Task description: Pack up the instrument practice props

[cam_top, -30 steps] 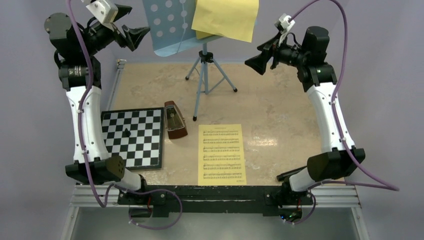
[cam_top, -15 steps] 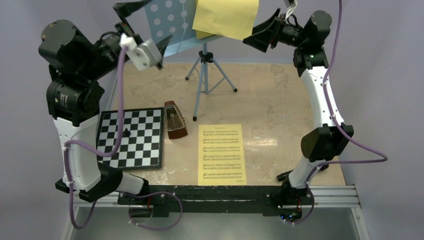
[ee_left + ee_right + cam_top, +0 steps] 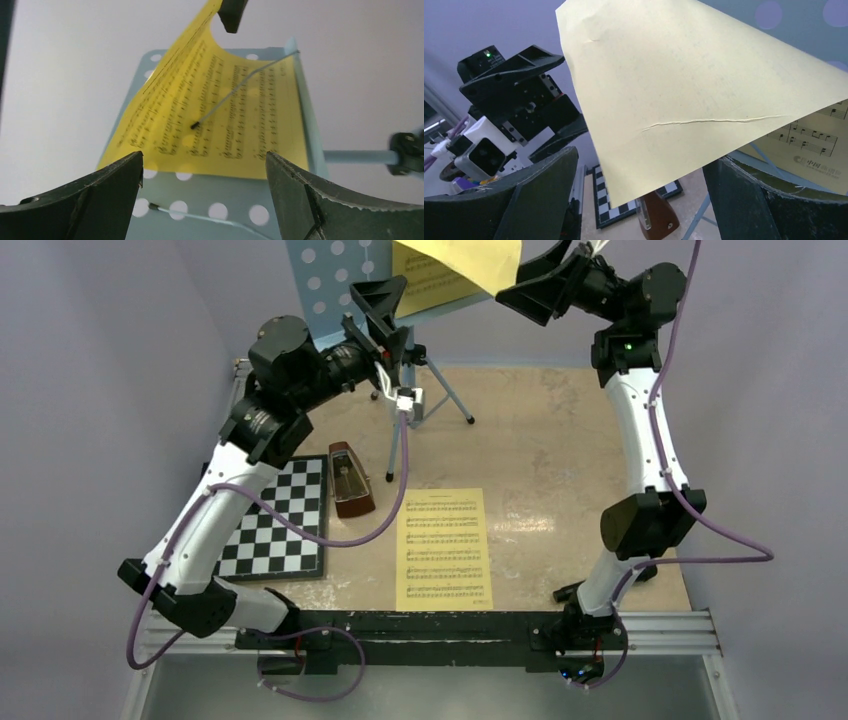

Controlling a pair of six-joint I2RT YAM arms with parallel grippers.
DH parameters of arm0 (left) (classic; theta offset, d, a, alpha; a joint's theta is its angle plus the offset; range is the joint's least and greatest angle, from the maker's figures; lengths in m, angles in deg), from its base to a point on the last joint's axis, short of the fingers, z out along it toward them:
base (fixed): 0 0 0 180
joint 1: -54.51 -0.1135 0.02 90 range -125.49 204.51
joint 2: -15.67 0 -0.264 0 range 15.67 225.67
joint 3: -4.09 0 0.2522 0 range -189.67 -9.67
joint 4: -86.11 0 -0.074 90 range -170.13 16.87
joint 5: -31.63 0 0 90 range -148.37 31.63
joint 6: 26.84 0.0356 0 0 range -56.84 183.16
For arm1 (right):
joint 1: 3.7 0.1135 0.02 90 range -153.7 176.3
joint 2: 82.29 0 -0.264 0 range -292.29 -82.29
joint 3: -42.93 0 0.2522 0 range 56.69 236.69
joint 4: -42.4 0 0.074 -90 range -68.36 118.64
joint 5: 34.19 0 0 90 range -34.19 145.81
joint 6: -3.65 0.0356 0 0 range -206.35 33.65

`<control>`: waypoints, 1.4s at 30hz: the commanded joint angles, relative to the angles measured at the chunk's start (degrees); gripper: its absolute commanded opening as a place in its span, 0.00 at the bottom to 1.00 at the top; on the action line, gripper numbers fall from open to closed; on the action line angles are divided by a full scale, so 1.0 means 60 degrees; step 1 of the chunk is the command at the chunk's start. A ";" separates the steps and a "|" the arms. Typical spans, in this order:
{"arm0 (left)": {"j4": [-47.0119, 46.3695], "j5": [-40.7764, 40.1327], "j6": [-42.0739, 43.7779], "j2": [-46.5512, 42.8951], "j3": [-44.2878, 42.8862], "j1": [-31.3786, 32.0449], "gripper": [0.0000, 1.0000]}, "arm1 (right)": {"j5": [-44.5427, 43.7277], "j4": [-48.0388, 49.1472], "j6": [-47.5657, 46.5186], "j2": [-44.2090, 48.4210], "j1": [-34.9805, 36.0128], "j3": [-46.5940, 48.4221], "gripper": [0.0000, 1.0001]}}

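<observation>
The light-blue hole-punched music stand [image 3: 328, 280] stands at the back on thin tripod legs [image 3: 398, 435]. Yellow sheets [image 3: 455, 265] rest on it, the top one curling forward. My left gripper [image 3: 385, 308] is open just in front of the stand; its wrist view looks up at the printed sheet [image 3: 220, 115] and stand plate [image 3: 215, 197]. My right gripper [image 3: 535, 285] is open at the sheet's right edge, the curled sheet [image 3: 684, 90] between its spread jaws. The brown metronome [image 3: 350, 480] and another yellow sheet [image 3: 443, 548] sit on the table.
A black-and-white chessboard [image 3: 275, 525] lies at the left, partly under my left arm. The metronome [image 3: 659, 220] stands at its right edge. A raised rail runs along the table's left side, and a metal frame along the near edge.
My left arm swung from the far left to in front of the stand. My right gripper rose to the sheet's right edge. The top sheet's forward flap lifted, showing the print beneath.
</observation>
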 commanded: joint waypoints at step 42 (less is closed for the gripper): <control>-0.2118 0.0284 0.2754 0.2916 -0.4136 0.0478 0.09 | -0.0619 0.0834 0.0027 0.0862 -0.0828 -0.0279 0.98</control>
